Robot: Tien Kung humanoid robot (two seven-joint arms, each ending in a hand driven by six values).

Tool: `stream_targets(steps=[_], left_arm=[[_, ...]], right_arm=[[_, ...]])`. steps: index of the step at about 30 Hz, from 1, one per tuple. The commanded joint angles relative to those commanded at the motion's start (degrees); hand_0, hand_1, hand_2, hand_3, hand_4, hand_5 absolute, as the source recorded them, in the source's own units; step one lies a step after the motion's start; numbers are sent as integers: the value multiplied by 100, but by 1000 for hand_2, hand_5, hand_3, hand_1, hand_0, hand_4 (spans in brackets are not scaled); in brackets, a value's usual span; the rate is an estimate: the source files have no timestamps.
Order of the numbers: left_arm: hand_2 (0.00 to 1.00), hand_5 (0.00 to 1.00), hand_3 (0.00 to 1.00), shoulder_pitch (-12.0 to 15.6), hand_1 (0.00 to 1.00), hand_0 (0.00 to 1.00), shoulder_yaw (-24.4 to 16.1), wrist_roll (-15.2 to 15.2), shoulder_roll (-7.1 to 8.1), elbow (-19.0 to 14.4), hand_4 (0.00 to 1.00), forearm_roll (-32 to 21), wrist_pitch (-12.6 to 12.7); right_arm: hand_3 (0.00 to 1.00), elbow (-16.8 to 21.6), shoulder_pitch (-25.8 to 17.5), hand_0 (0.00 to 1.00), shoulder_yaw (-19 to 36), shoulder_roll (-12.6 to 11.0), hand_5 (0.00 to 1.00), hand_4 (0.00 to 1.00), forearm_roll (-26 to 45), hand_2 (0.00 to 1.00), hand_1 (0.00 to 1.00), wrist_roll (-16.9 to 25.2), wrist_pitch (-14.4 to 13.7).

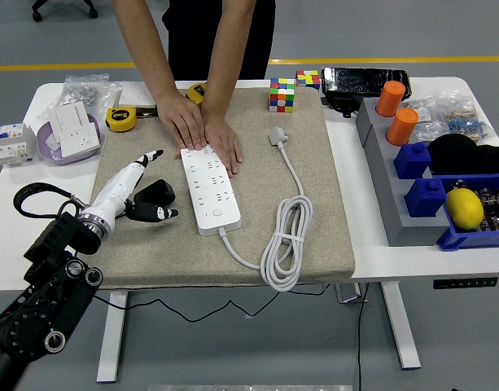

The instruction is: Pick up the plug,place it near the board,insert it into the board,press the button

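The one black blocky plug point(155, 192) is lying on the beige mat point(314, 204), just left of the single long white power board point(208, 189), whose long axis runs away from the near counter edge. The robot's left hand point(139, 191) is reaching in from the plug's left, fingers point(155, 214) spread around it, seemingly not yet closed. Two person's hands point(204, 130) are pinning the board's far end

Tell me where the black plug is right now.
In the head view the black plug lies on the left part of the beige mat, between the left robot hand and the white power strip.
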Motion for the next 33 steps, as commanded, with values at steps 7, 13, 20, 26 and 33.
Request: stream_targets(steps=[7,13,20,26,33], left_arm=[[840,2,837,-151,942,995,5,-98,-113,526,998,65,253],[693,2,684,-230,867,950,-47,-171,-180,770,945,70,383],[557,2,507,-323,824,915,-75,-302,-231,980,877,29,582],[492,30,469,-355,780,872,-86,-322,-247,1077,739,63,601],[457,40,417,-359,726,822,-72,-298,-240,1099,564,166,629]], right_arm=[[774,0,9,842,-3,-2,875,998,5,740,752,1,0],[774,0,8,842,-11,-5,876,998,-5,740,752,-1,3],[774,0,18,843,-25,-7,875,998,-12,740,752,-3,8],[773,0,20,843,-36,-11,875,998,-12,740,752,-1,10],[774,0,13,843,-35,-18,875,998,-23,740,752,-5,12]])
